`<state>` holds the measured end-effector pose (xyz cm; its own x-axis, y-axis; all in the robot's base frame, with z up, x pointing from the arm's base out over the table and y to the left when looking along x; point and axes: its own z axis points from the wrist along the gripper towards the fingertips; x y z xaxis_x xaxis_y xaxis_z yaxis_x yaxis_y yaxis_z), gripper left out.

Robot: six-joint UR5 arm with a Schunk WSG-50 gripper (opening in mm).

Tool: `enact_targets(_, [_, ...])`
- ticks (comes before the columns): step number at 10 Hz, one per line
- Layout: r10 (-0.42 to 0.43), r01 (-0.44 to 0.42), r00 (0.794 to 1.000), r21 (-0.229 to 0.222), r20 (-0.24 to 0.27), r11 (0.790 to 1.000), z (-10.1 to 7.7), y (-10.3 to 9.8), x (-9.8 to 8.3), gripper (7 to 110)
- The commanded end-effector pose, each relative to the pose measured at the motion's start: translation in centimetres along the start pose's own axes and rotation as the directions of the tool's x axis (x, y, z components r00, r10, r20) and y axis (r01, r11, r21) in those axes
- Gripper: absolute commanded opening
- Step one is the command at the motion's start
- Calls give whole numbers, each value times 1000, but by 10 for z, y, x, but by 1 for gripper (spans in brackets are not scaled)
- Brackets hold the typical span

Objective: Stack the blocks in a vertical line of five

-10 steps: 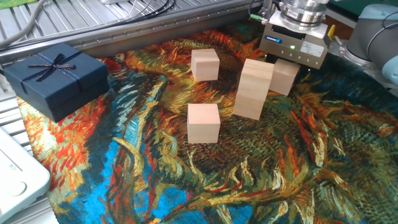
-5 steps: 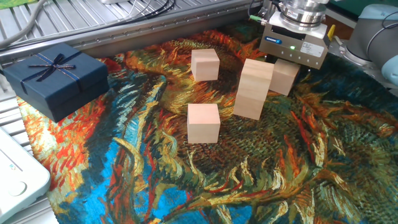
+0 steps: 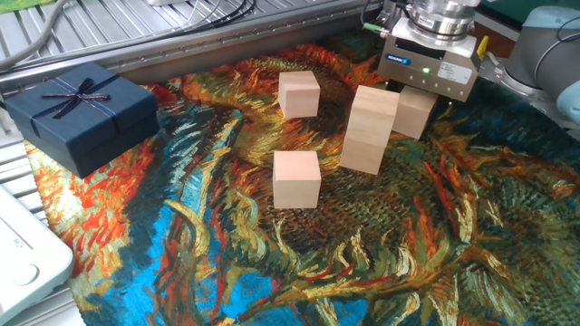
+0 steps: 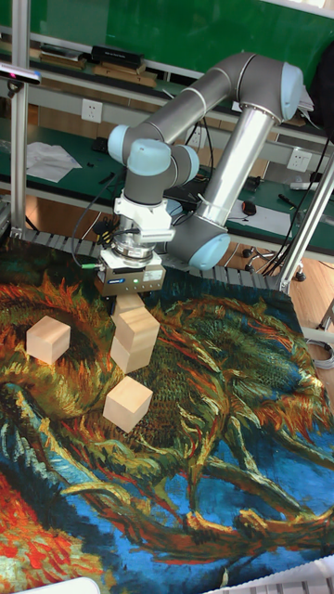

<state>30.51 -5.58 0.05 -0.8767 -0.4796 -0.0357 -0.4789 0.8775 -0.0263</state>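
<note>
Several pale wooden blocks lie on the painted cloth. Two of them form a slightly tilted stack (image 3: 370, 129) (image 4: 136, 339) at centre right. One single block (image 3: 299, 94) (image 4: 48, 339) sits behind and to the left of it, another (image 3: 297, 178) (image 4: 128, 403) in front. A further block (image 3: 417, 113) (image 4: 129, 303) rests just behind the stack, and my gripper (image 3: 415, 96) (image 4: 130, 297) is lowered over its top. The fingers straddle this block. The gripper body and the stack hide them, so contact does not show.
A dark navy gift box with a ribbon bow (image 3: 80, 113) stands at the left edge of the cloth. A white device (image 3: 23, 258) lies at the lower left corner. A metal rail with cables (image 3: 181, 36) runs along the back.
</note>
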Motion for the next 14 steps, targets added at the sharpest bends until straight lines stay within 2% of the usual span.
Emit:
enact_targets(1, [8,-8,1000,2,9,1000,-2,0,-5,66])
enact_targets(11, [28,-28,1000,24,2,999,-2,-4,-3,66])
enact_targets(12, [30,-30,1000,23,1,999,-2,-4,-2,44])
enact_targets(14, [17,-17,1000,10,4,1000,-2,0,-3,44])
